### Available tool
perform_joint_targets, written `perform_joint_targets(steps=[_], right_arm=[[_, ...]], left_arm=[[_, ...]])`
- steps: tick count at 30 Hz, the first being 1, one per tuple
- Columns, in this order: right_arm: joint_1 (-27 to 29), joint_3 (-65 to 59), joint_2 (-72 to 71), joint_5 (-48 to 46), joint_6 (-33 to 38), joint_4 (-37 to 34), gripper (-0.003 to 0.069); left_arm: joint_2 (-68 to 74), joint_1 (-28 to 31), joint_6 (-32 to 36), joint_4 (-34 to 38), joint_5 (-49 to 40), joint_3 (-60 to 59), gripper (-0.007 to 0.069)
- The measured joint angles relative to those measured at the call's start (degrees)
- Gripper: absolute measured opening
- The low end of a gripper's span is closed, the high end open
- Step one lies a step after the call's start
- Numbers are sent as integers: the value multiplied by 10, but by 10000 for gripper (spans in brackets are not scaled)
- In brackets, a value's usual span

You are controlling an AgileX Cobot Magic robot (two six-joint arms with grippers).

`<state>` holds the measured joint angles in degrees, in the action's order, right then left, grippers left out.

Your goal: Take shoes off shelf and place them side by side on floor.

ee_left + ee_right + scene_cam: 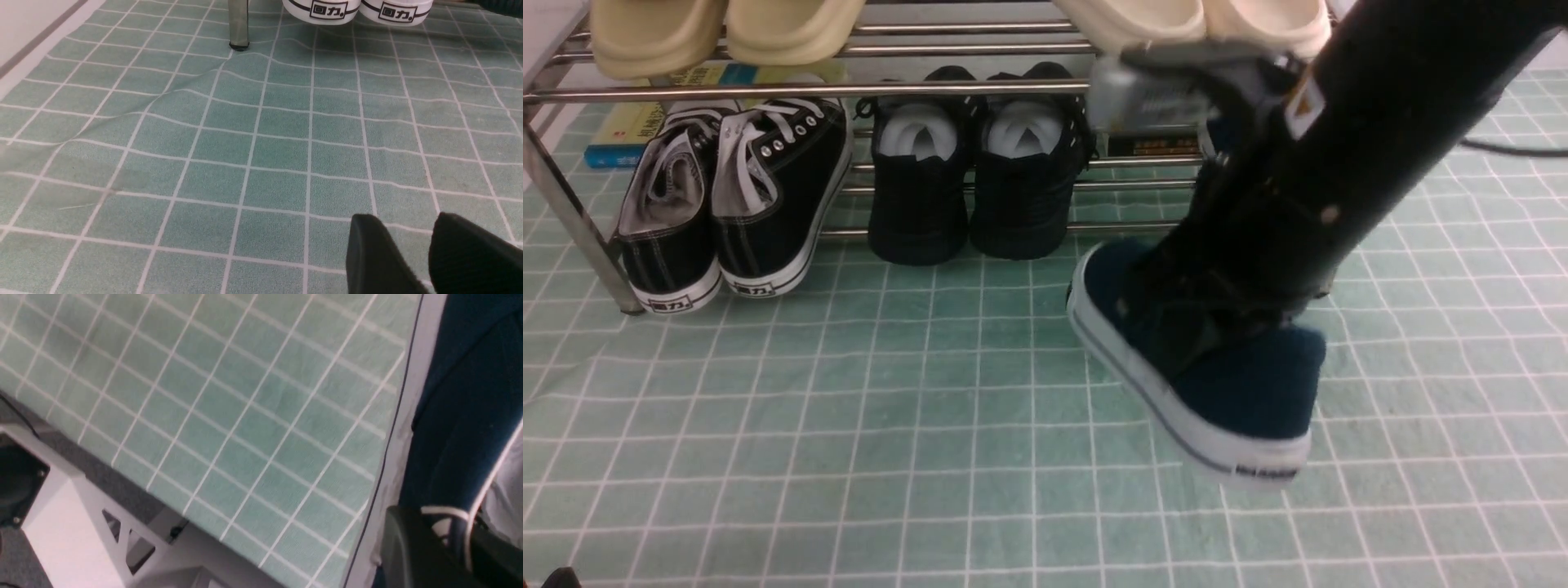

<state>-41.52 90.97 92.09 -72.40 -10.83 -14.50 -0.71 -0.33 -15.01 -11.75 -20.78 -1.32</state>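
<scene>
Clamped on one navy slip-on [1250, 384], the right hand [445, 539] carries it above the floor [980, 457]; lowering it level comes next.

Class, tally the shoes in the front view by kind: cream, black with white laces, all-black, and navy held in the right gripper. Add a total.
Cream shoes: 4
Black shoes with white laces: 2
All-black shoes: 2
Navy shoe held in the right gripper: 1
Total: 9

black lace-up sneakers [747, 196] touching | all-black shoes [972, 184] upright | cream shoes [796, 28] above
</scene>
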Motion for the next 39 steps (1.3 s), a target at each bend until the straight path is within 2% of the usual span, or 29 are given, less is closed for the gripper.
perform_joint_targets(steps=[2,4,5,8,11,20,29,32,35,37,39], right_arm=[[-41,-31,4,8,-59,38,37],[-54,-38,6,21,-88,61,37],[-67,-43,14,46,-127,96,37],[-72,-43,33,87,-189,154,37],[-72,-43,61,123,-225,182,37],[-73,-43,147,197,-245,193,37],[-78,-43,185,210,-272,205,55],[-78,-37,184,205,-280,202,118],[-77,-13,179,176,-278,182,230],[-77,25,168,125,-257,176,318],[-77,68,158,78,-218,181,374]], left_arm=[[0,0,0,0,0,0,242],[0,0,0,0,0,0,242],[0,0,0,0,0,0,242],[0,0,0,0,0,0,242],[0,0,0,0,0,0,242],[0,0,0,0,0,0,242],[0,0,0,-1,0,0,242],[0,0,0,-1,0,0,242],[0,0,0,-1,0,0,242],[0,0,0,-1,0,0,242],[0,0,0,-1,0,0,242]])
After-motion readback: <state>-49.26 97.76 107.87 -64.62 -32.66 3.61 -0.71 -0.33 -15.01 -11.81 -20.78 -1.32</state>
